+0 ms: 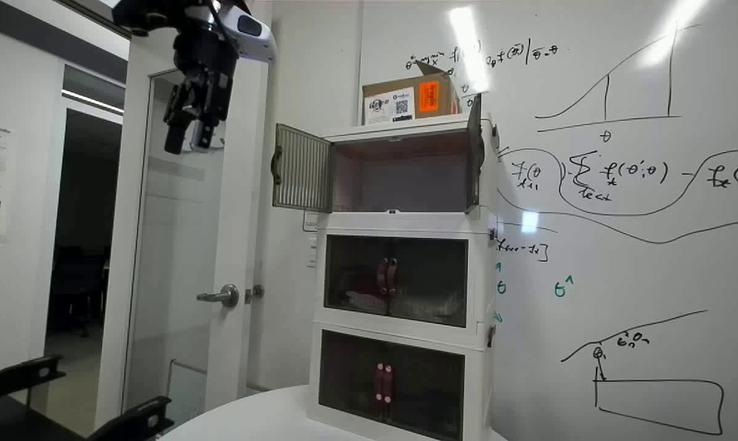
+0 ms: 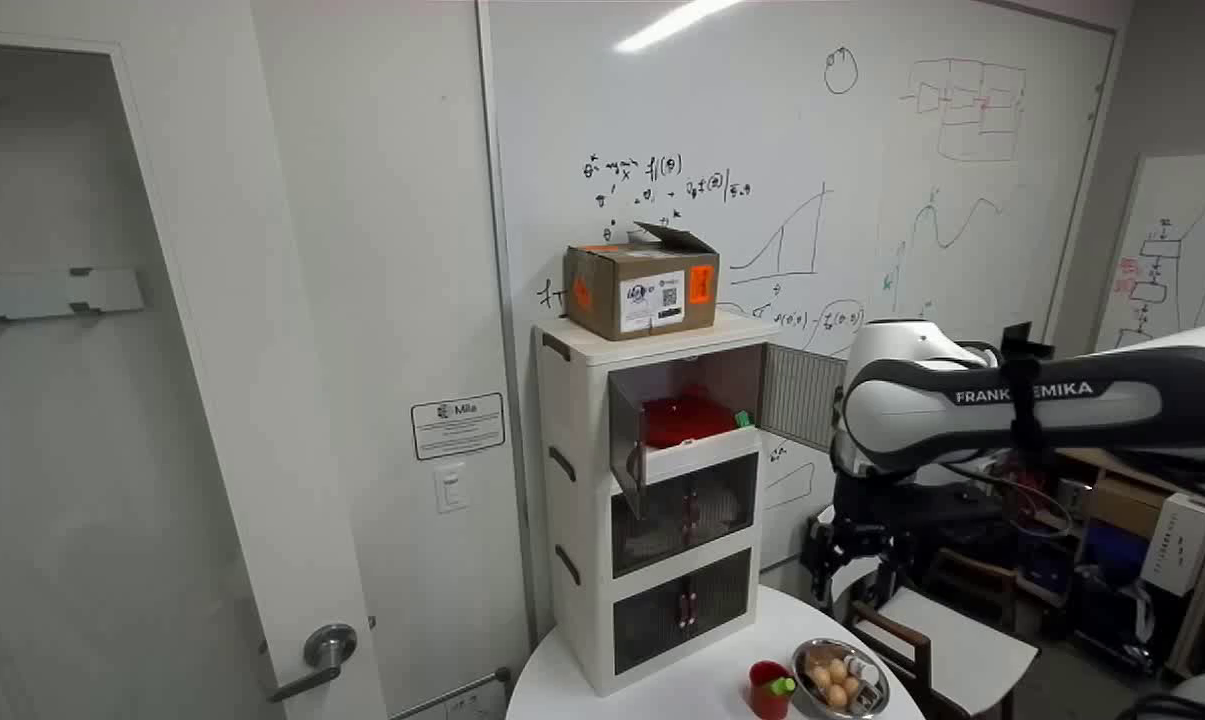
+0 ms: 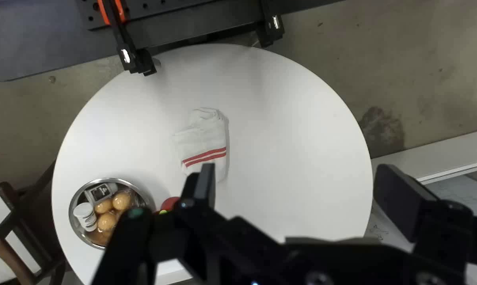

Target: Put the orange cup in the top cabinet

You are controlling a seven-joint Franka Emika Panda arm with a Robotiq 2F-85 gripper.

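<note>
The top cabinet stands open in both exterior views, at its bare back wall [image 1: 414, 180] and its white front rim [image 2: 704, 452]. Both its tinted doors are swung out. A red object [image 2: 687, 420] and a small green thing [image 2: 744, 419] lie inside it. My gripper [image 1: 188, 141] hangs high in front of the cabinet, well apart from it. It also shows dark beside the cabinet [image 2: 850, 570]. In the wrist view my gripper [image 3: 295, 178] has its fingers wide apart with nothing between them. I cannot make out the orange cup in any view.
A round white table [image 3: 286, 138] carries a striped towel [image 3: 202, 144], a metal bowl [image 3: 73, 215] of round brown items and a red cup [image 2: 767, 700] with something green. A cardboard box [image 2: 592, 290] sits on the cabinet. Black clamps [image 1: 139, 419] and a chair [image 2: 962, 640] stand nearby.
</note>
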